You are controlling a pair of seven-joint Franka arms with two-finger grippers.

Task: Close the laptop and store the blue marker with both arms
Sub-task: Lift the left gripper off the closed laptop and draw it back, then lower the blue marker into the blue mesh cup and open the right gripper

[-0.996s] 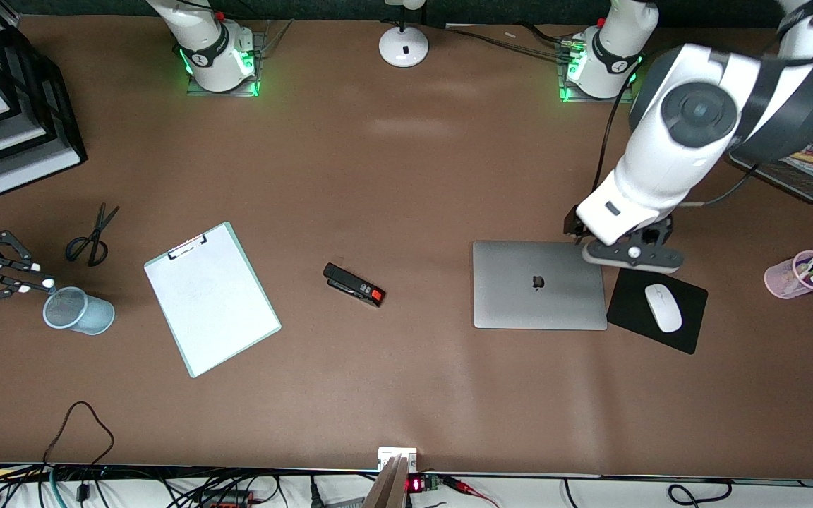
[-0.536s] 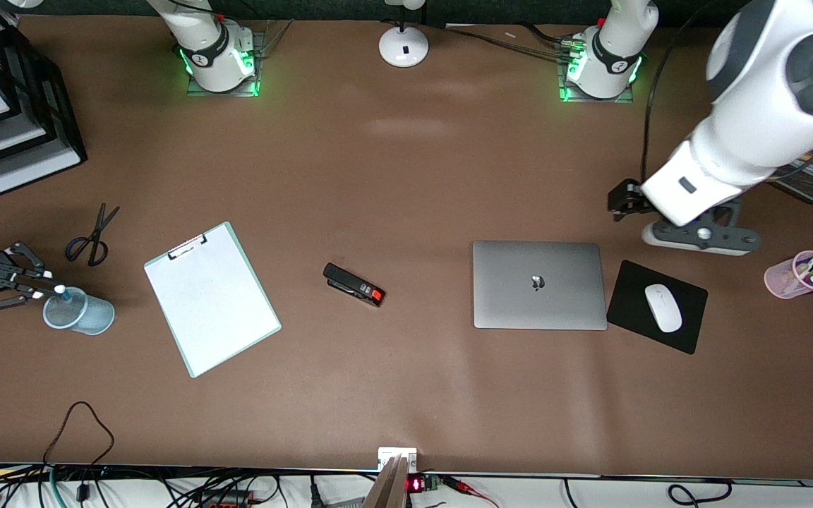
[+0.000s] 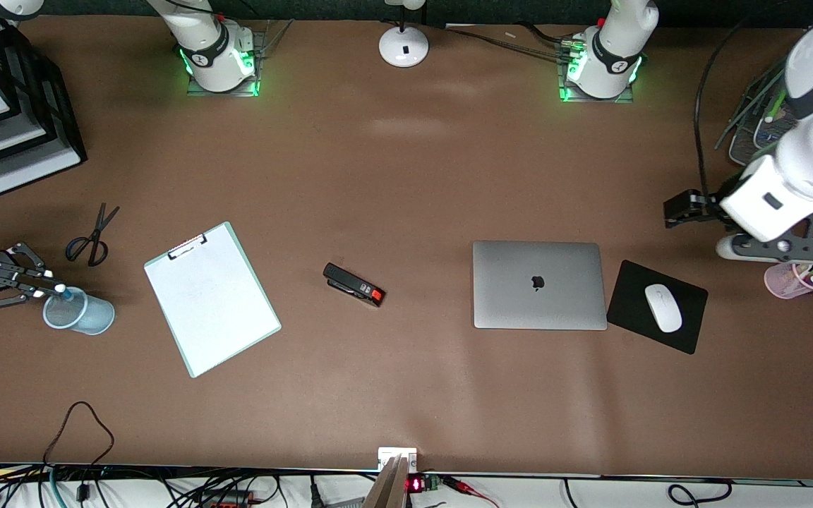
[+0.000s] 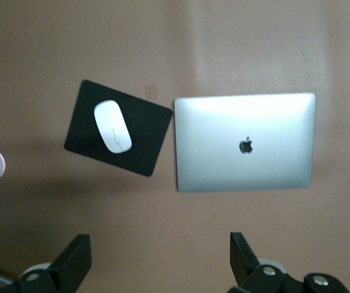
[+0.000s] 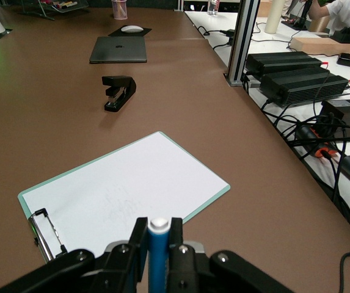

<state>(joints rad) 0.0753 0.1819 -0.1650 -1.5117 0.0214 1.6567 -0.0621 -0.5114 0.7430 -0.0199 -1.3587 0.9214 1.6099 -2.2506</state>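
Note:
The silver-grey laptop [image 3: 537, 284] lies closed on the table, lid down with the apple logo up; it also shows in the left wrist view [image 4: 245, 142] and the right wrist view [image 5: 118, 49]. My left gripper [image 3: 777, 248] is open and empty [image 4: 159, 253], up over the table and the pink pen cup [image 3: 798, 275] at the left arm's end. My right gripper [image 3: 22, 279] is shut on the blue marker [image 5: 158, 259], white end forward. In the front view the marker's end [image 3: 61, 289] is at the rim of a pale mesh cup [image 3: 85, 314].
A black mouse pad [image 3: 657, 307] with a white mouse [image 3: 663, 307] lies beside the laptop. A red-tipped stapler [image 3: 354, 285] and a clipboard [image 3: 212, 300] lie mid-table. Scissors [image 3: 92, 236] and black paper trays [image 3: 4, 120] are at the right arm's end. A lamp base [image 3: 404, 46] stands between the arm bases.
My left arm has lifted off the laptop's edge and swung away toward its own end of the table. My right gripper has brought the marker's end to the mesh cup's rim.

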